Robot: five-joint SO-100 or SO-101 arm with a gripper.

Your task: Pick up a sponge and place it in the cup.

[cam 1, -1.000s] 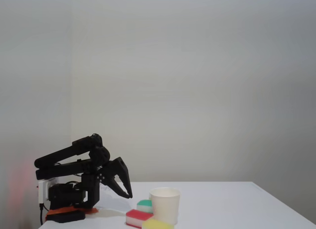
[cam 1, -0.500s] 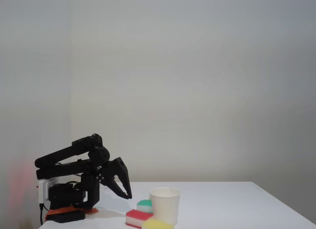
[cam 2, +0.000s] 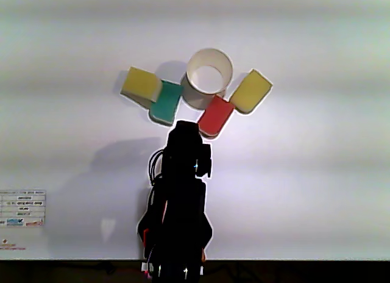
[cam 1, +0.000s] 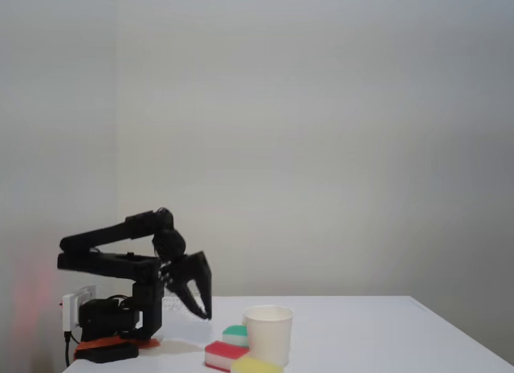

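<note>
On a white counter [cam 2: 317,185], a plain white paper cup with a rolled rim [cam 2: 209,71] stands upright at the far middle of the other view, its mouth showing nothing inside. Four soft blocks ring its near side. A pale yellow sponge block [cam 2: 141,84] lies to the left of the cup, apart from it and touching a green-topped sponge [cam 2: 166,103] that sits between it and the cup. A red-topped sponge [cam 2: 215,115] lies against the cup's near right side, and a brighter yellow sponge block [cam 2: 250,91] lies just right of the cup, beside the red one.

The black arm rises from the near edge of the counter in the other view, its upper end just short of the green and red sponges. In the fixed view the arm is folded low at the left end of the counter, and its two-finger tool [cam 1: 202,309] hangs pointing downward above the counter surface, left of the cup [cam 1: 267,334] and clear of the sponges. The tool's fingers are closed with nothing between them. In that same view the red-topped sponge [cam 1: 225,354] and a yellow block [cam 1: 255,364] sit in front of the cup, with the green-topped sponge [cam 1: 235,334] just left of it.

A small printed label [cam 2: 22,208] lies at the left near the counter's edge.
</note>
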